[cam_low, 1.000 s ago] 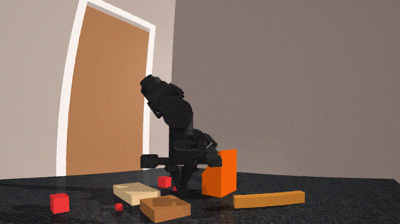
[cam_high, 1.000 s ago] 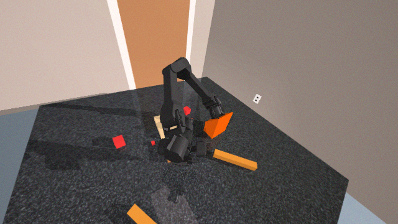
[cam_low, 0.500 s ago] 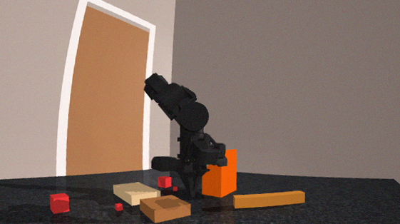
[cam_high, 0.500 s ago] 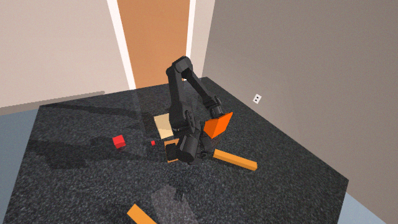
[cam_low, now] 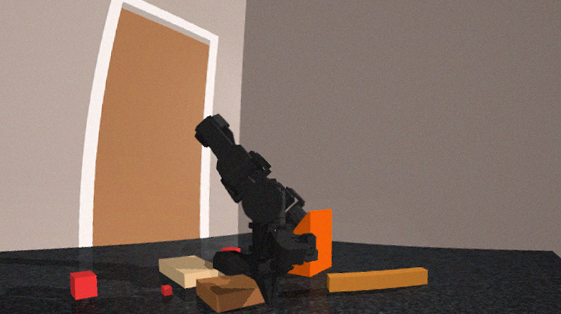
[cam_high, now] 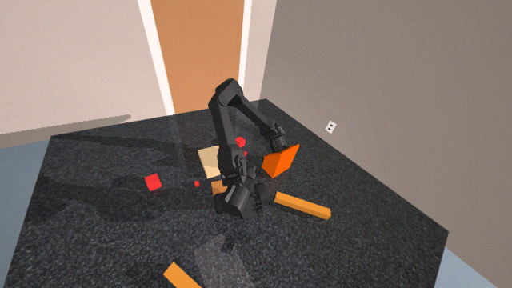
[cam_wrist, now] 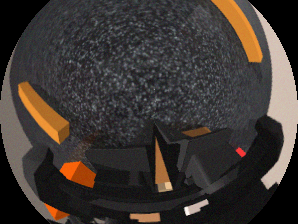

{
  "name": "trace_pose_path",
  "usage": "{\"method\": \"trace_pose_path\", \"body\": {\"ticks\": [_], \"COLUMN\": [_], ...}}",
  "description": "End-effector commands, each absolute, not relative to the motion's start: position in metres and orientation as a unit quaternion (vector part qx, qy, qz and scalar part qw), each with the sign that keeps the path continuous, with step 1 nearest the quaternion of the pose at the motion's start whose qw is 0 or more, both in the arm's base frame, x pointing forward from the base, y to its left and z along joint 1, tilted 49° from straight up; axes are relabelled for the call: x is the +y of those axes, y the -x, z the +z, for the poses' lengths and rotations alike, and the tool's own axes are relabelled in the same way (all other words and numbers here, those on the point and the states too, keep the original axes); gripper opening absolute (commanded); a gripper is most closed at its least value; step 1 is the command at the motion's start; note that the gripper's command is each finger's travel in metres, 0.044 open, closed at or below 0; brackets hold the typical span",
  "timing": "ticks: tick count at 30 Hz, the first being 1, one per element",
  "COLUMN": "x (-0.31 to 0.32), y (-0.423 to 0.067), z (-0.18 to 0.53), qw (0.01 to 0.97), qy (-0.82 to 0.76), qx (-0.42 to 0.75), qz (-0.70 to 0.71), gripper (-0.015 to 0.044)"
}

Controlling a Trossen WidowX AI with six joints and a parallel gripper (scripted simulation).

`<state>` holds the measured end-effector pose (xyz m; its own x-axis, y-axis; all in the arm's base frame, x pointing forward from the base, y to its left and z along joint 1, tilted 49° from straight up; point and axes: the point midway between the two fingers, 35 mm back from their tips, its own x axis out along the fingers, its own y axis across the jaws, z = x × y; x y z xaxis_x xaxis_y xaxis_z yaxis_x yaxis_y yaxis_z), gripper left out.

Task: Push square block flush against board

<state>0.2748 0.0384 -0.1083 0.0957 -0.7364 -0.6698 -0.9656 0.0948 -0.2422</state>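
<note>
Square block (cam_low: 230, 292), brown, lies flat on the dark speckled table (cam_low: 475, 303), front-centre in ext. view; in top view only a sliver of it (cam_high: 218, 186) shows from behind the arm. Claw (cam_low: 270, 286) points down w/ its tip at the block's right end, touching or just beside it, can't tell which; fingers fully closed, nothing held. Long orange-tan bar lies flat to the right of the block, apart from it, w/ claw between them; in top view the bar (cam_high: 302, 205) runs diagonally away from the arm's wrist. Board, cream slab (cam_low: 186, 269), sits just behind the block, near but contact unclear. Big orange wedge (cam_low: 316, 242) stands behind the claw, by the arm's base end. Farther out: red cube (cam_low: 83, 284) to the left, tiny red cube (cam_low: 166, 289) between it and the block, another red cube (cam_high: 240, 142) back by the arm. 2nd orange bar (cam_high: 180, 276) at the table's near edge in top view, well apart from the rest. Door (cam_low: 152, 132) in back wall.
</note>
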Motion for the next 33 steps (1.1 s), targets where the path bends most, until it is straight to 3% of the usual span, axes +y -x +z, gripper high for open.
{"method": "trace_pose_path", "body": {"ticks": [1,33], "x": [0.035,0.019], "y": [-0.274,-0.271], "z": [-0.106,-0.088], "qw": [0.347,0.347], "qy": [0.654,0.654], "qx": [0.652,0.652], "qz": [0.164,0.165], "gripper": [0.0,0.0]}}
